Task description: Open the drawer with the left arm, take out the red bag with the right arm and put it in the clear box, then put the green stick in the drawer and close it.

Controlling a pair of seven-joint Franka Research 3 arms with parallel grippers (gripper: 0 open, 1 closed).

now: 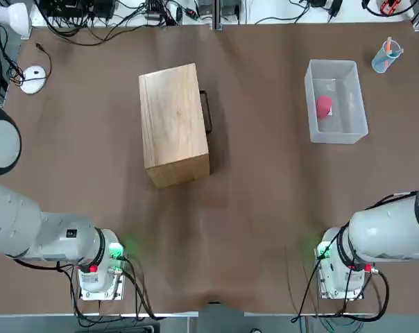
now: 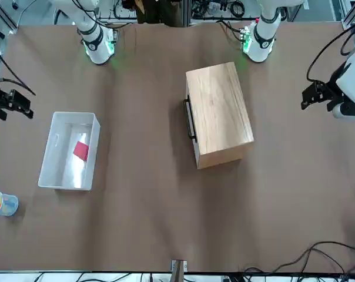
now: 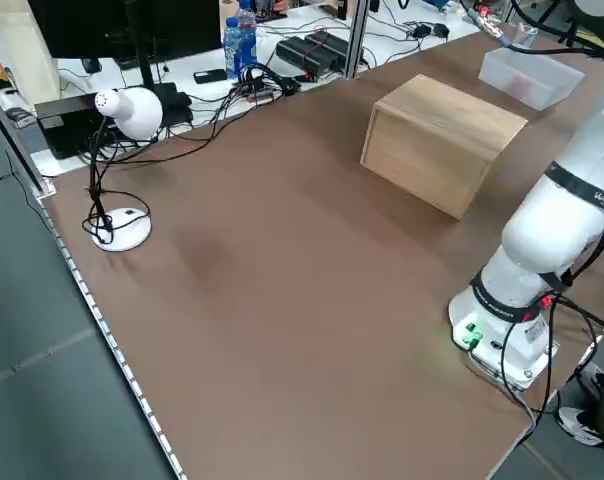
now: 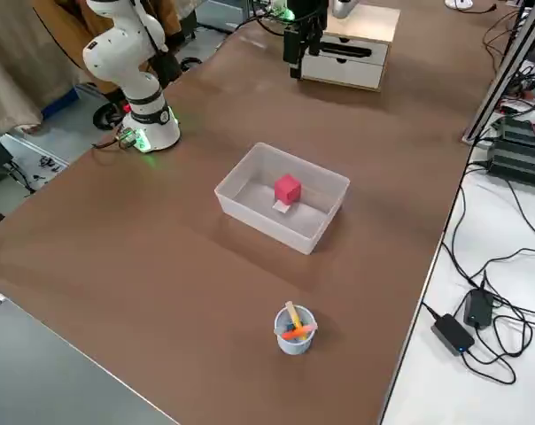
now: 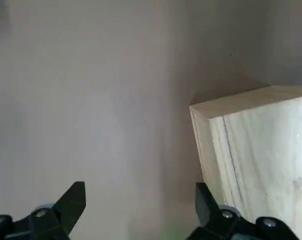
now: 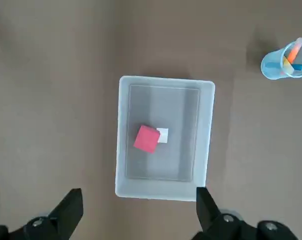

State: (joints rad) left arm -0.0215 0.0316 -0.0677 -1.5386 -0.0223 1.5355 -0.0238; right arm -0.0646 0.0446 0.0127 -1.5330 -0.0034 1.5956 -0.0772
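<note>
The light-wood rectangular box sits left of centre in the top view on the brown table. Its drawer is pushed in, the thin black bar handle on the side facing the right of that frame.

The translucent whitish plastic bin stands at the upper right of the top view, and the small soft red bag lies inside it, beside a small white label. A small blue cup with pens stands near the bin, in the far upper-right corner. The green stick shows in no view.

The left pincer hangs above the table by a corner of the wooden box, fingers spread and empty. The right pincer hangs over the bin, likewise spread and empty.
</note>
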